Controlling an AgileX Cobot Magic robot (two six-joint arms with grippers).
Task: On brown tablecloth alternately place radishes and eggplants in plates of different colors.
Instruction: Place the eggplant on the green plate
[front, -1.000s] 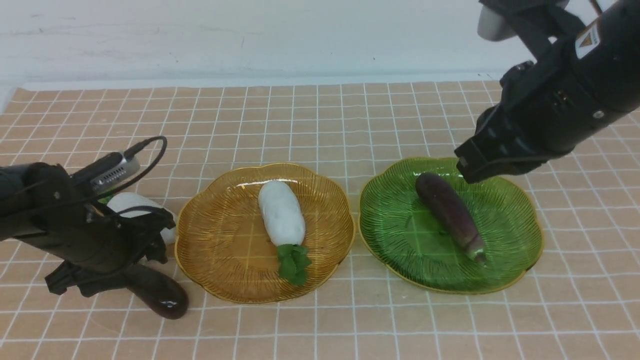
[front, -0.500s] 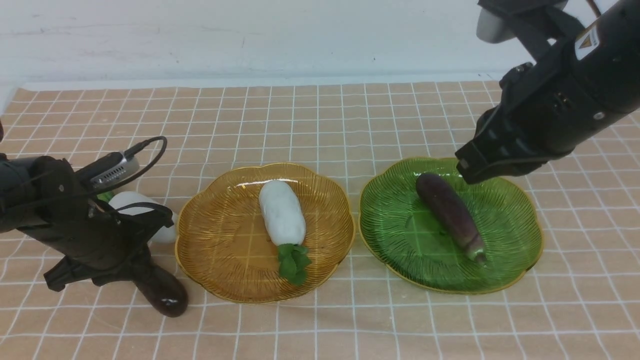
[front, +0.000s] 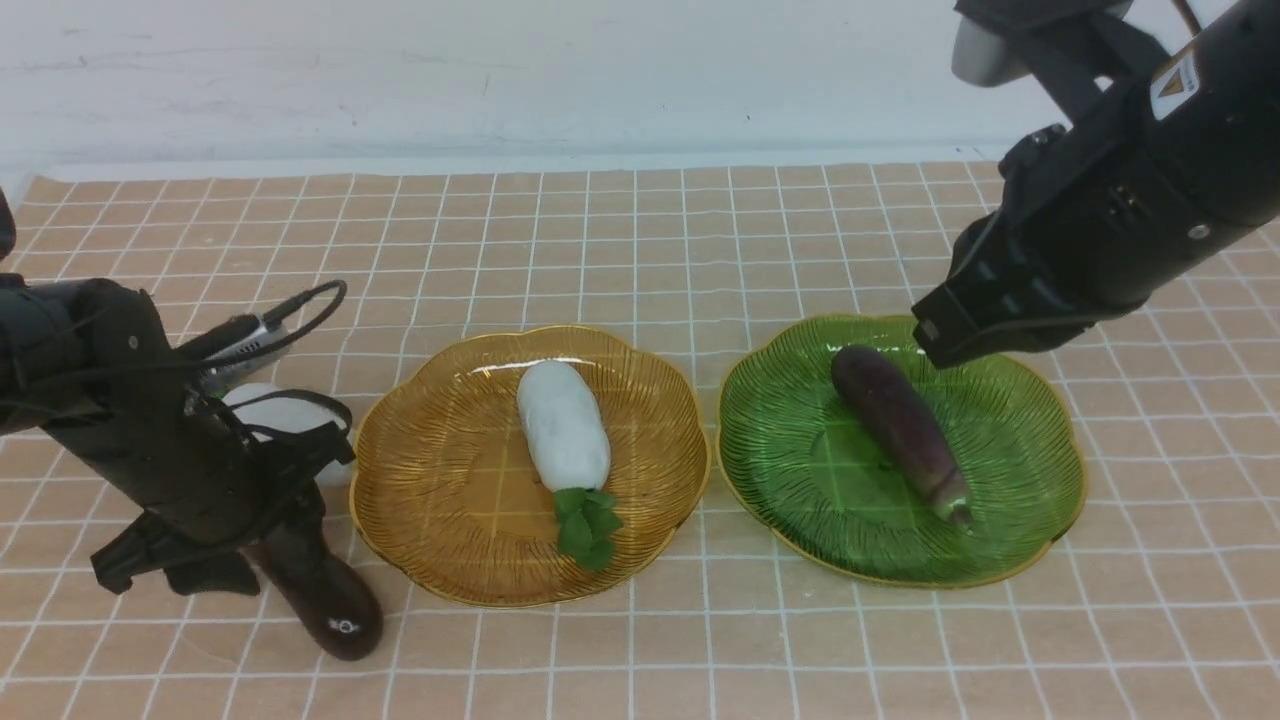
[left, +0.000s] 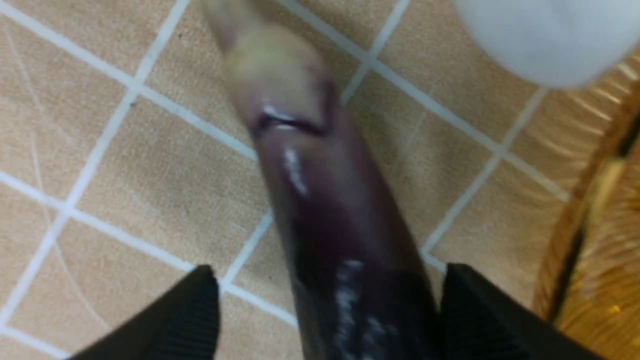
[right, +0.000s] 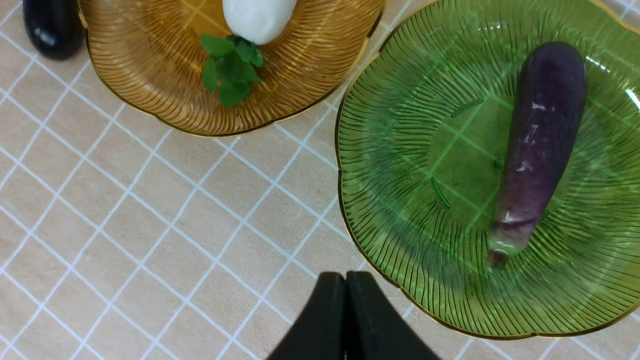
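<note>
The left arm (front: 120, 400) has tipped steeper, and the left gripper (left: 327, 280) straddles the second eggplant (front: 325, 600) with jaws released, so it still lies ungrasped on the cloth (front: 640, 250) beside the yellow plate (front: 440, 520); the right gripper (right: 345, 310) stays clenched, empty, over the green plate (front: 800, 470)
</note>
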